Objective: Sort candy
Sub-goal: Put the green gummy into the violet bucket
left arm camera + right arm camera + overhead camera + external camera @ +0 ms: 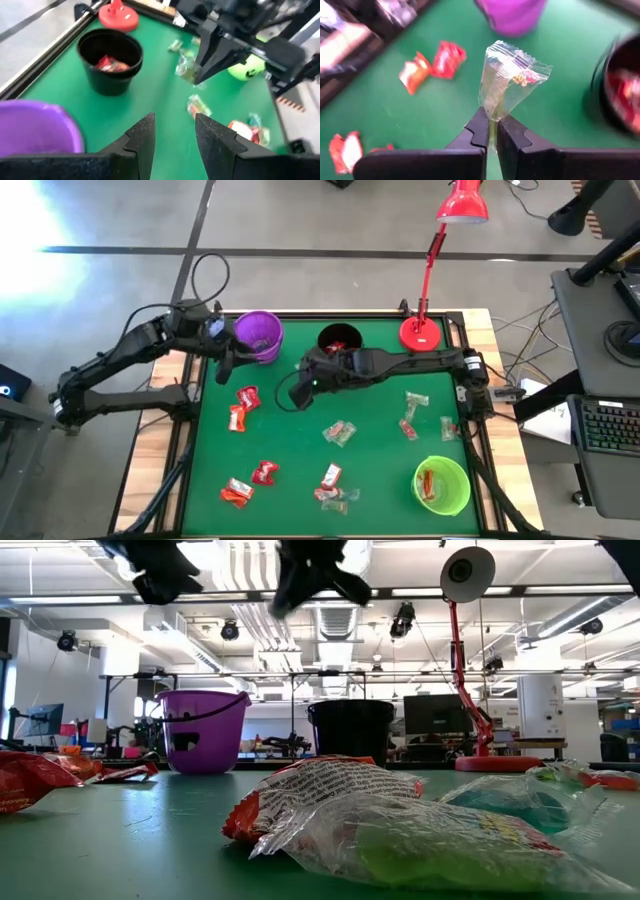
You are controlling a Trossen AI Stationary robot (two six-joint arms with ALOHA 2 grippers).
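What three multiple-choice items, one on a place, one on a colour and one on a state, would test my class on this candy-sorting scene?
1. Where does the green cup stand in the high view?
A. beside the lamp base
B. near the mat's lower right corner
C. next to the purple cup

2. What colour is the cup that holds red candy?
A. black
B. purple
C. white

3. What is the right gripper doing?
A. hanging open and empty
B. pinching a clear-wrapped candy
C. gripping a cup's rim

Answers: 1 B, it sits low on the right of the mat; 2 A, the left wrist view shows red wrappers inside the black cup; 3 B, the right wrist view shows its fingers shut on the wrapper.
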